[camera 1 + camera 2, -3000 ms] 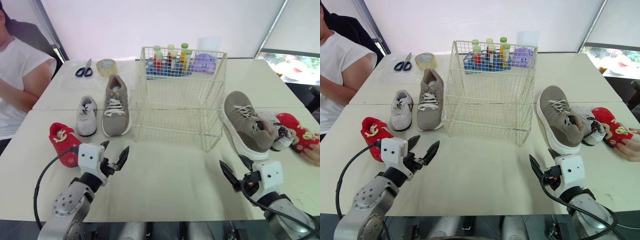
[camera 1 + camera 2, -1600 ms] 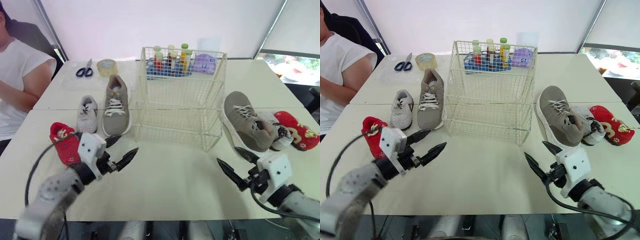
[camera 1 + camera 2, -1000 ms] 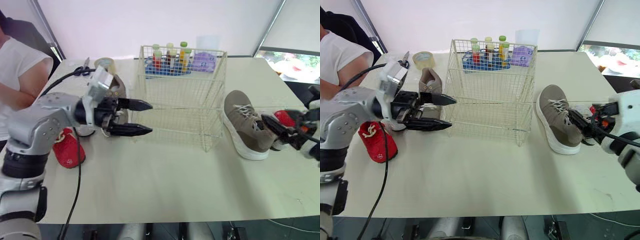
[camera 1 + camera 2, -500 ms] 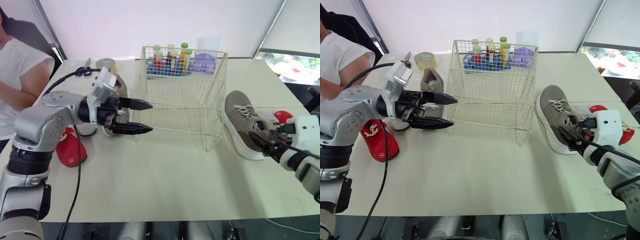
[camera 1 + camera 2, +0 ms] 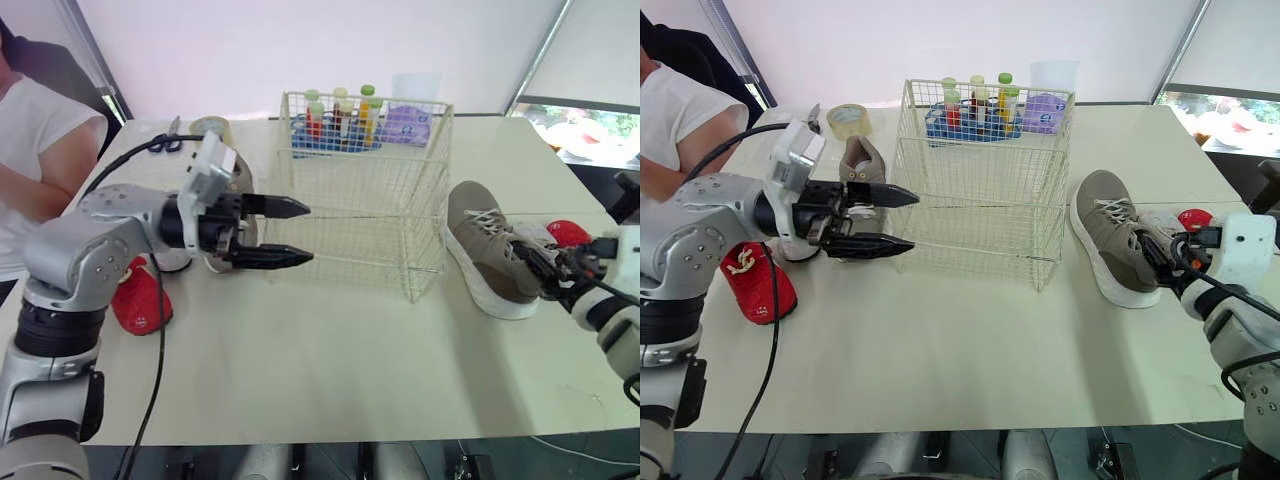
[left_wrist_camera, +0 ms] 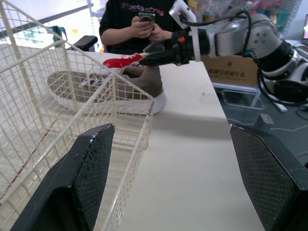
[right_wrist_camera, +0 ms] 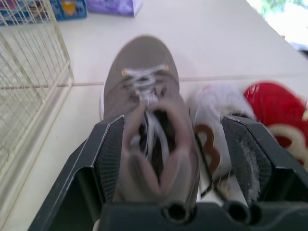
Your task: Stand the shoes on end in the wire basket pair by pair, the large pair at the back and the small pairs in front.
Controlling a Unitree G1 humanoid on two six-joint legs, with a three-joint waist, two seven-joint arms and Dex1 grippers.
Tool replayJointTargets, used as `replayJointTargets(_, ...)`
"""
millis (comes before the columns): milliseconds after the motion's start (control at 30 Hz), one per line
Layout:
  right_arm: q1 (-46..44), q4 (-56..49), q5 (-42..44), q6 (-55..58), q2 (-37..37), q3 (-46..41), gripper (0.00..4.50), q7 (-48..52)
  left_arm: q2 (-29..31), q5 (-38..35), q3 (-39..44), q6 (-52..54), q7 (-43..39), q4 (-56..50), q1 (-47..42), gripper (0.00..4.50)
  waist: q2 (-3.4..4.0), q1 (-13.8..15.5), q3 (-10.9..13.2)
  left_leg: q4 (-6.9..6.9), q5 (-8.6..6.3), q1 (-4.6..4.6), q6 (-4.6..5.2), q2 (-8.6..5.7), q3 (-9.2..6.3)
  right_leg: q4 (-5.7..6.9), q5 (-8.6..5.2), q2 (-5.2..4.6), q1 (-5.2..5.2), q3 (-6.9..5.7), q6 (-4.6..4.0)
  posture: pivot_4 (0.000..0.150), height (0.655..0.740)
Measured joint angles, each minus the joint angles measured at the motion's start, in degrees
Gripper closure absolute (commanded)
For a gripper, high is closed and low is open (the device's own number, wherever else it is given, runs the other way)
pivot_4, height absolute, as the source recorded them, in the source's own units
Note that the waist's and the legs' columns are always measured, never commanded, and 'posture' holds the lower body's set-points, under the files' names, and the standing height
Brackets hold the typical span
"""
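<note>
A cream wire basket (image 5: 362,205) stands mid-table. My left gripper (image 5: 290,232) hovers open at its front left corner, nothing between the fingers. Behind that hand, on the left, lie a large tan shoe (image 5: 240,172) and a small grey-white shoe (image 5: 168,262), with a small red shoe (image 5: 138,302) nearer the table's front. On the right lie the other tan shoe (image 5: 488,250), a small white shoe (image 7: 214,120) and a small red shoe (image 5: 568,232). My right gripper (image 5: 532,264) is open at this tan shoe's heel, a finger (image 7: 111,154) on either side of it.
Behind the basket stand a blue tray of several bottles (image 5: 340,118) and a purple item (image 5: 408,126). Scissors (image 5: 166,143) and a tape roll (image 5: 206,125) lie at the back left. A person in white (image 5: 40,165) sits at the table's left edge.
Both arms came up from the table's front edge, the left to the basket's left corner, the right to the tan shoe's heel. A hand by the right red shoe has gone.
</note>
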Motion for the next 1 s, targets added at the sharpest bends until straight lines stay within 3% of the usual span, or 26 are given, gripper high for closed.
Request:
replayJointTargets(667,-3.4,6.6,-2.2,2.3,1.0,2.9,1.07,2.4,-0.2,0.0,0.1,1.2,2.2,-0.9,-0.2,0.6,0.0,0.0,0.0,0.01,0.0,0.01,0.0,0.0,0.0,0.0,0.0,0.02,0.02,0.0,0.0,0.15,0.74)
replayJointTargets(767,-3.4,6.6,-2.6,3.0,1.0,3.4,1.93,2.8,-0.2,0.0,0.1,1.2,2.6,-1.1,-0.1,0.54,-0.01,0.0,0.0,0.01,0.0,0.02,0.0,0.0,0.0,0.0,0.0,0.02,0.03,0.0,0.0,0.15,0.74)
replayJointTargets(933,-2.5,5.8,-2.9,3.8,1.0,4.2,4.13,3.0,-0.2,0.0,0.2,1.2,3.4,-1.4,-0.1,0.54,-0.03,0.0,0.0,0.01,0.0,0.03,0.0,0.0,0.0,0.0,0.0,0.02,0.03,0.0,0.0,0.15,0.74)
replayJointTargets(1000,-2.5,5.7,-3.0,3.9,1.1,4.2,4.36,3.0,-0.2,0.0,0.2,1.2,3.4,-1.6,-0.1,0.54,-0.03,0.0,0.0,0.0,0.0,0.03,0.0,0.0,0.0,0.0,0.0,0.03,0.03,0.0,0.0,0.15,0.74)
